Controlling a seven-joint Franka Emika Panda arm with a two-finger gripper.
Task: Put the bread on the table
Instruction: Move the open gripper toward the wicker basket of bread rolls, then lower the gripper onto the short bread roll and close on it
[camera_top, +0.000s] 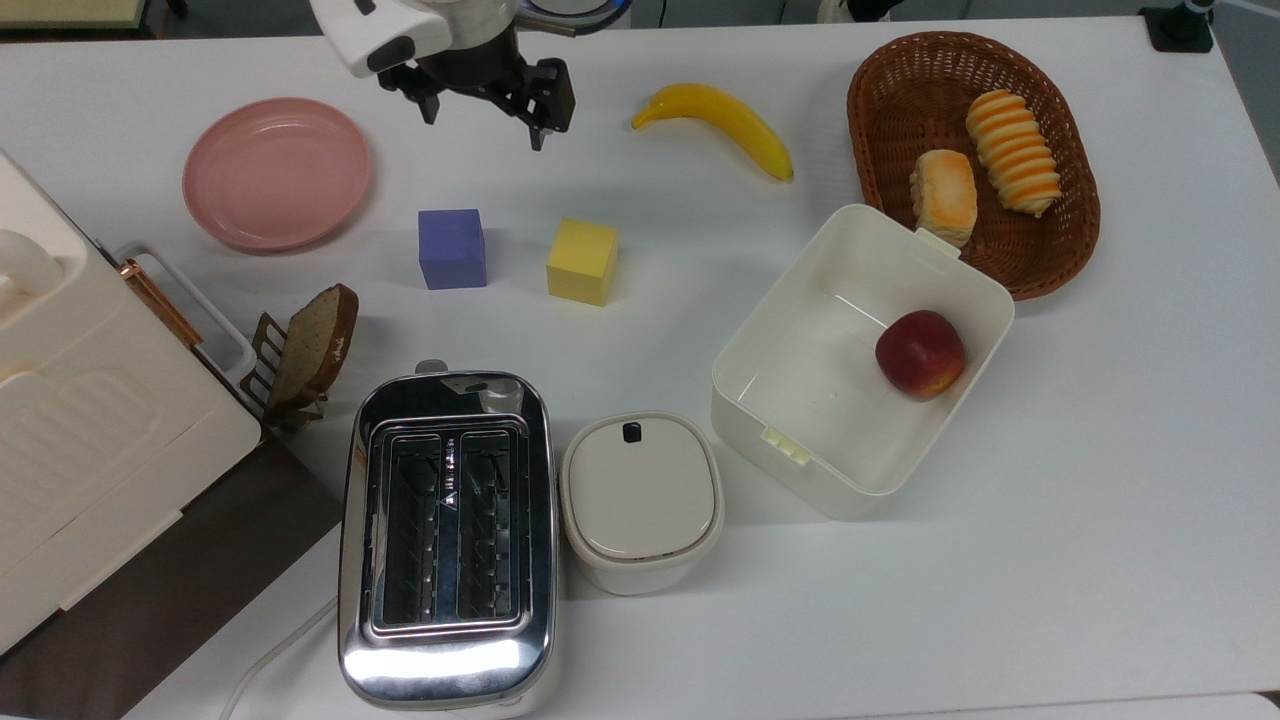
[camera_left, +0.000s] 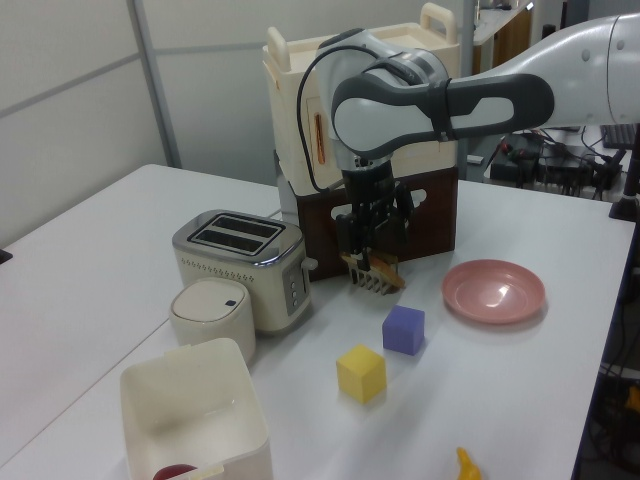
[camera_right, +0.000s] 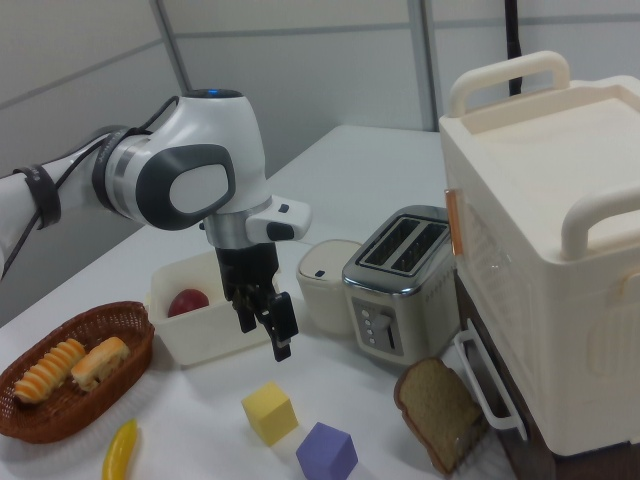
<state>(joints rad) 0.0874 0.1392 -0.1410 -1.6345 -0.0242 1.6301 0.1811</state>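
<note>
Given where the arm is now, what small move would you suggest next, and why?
Probably carry the gripper toward the top view's right, over the banana, to the wicker basket. The fingers are open and empty, and the bread lies in that basket beside the striped roll, not on the table.
</note>
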